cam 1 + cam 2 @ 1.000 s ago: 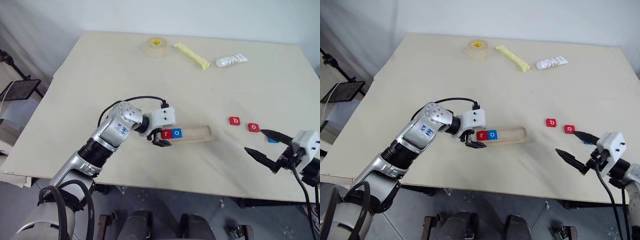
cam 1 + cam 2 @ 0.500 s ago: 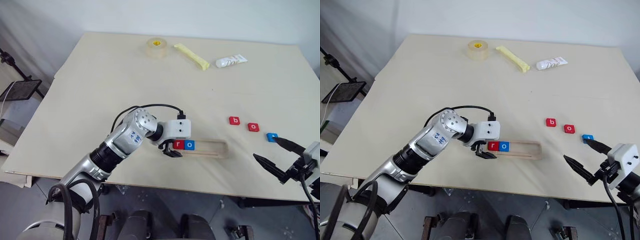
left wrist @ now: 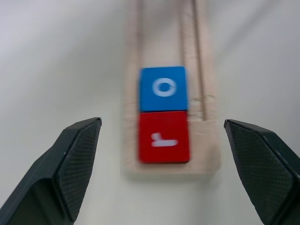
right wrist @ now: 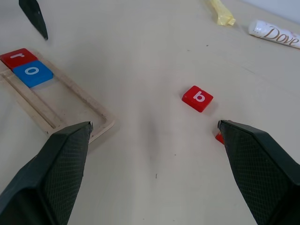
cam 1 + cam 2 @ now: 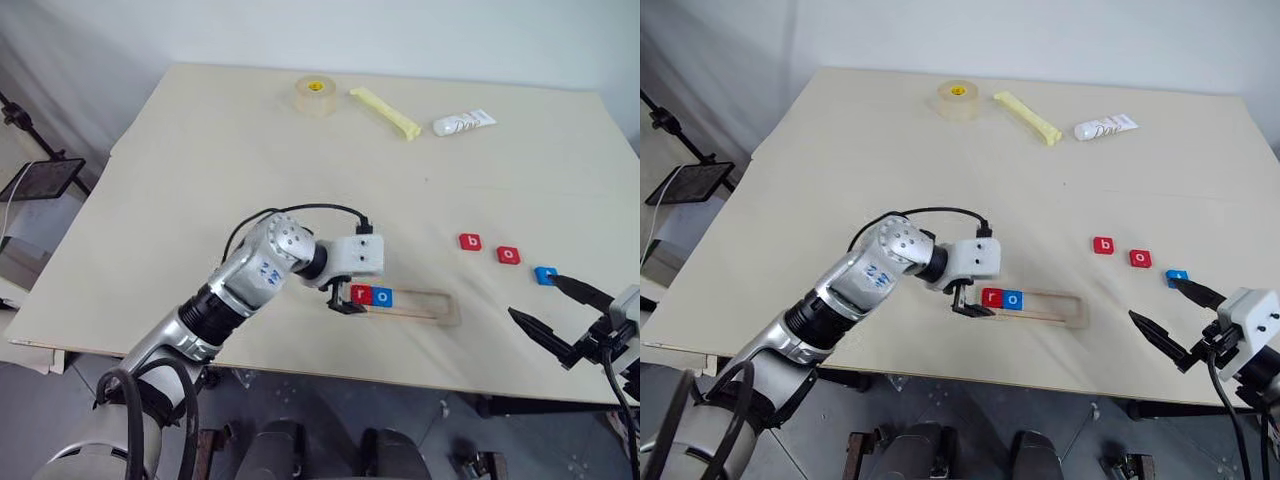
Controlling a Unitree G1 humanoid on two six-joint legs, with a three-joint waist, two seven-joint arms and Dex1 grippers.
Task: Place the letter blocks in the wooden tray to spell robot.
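Red r and blue o tiles [image 5: 371,296] are seated in the pale wooden tray [image 5: 430,306]; the red b tile [image 5: 470,241], at two o'clock, is judged next for the wide-open, empty right gripper [image 5: 560,312].

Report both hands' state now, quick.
Left hand: open, holding nothing, at the r end of the wooden tray.
Right hand: open, holding nothing, near the blue block.
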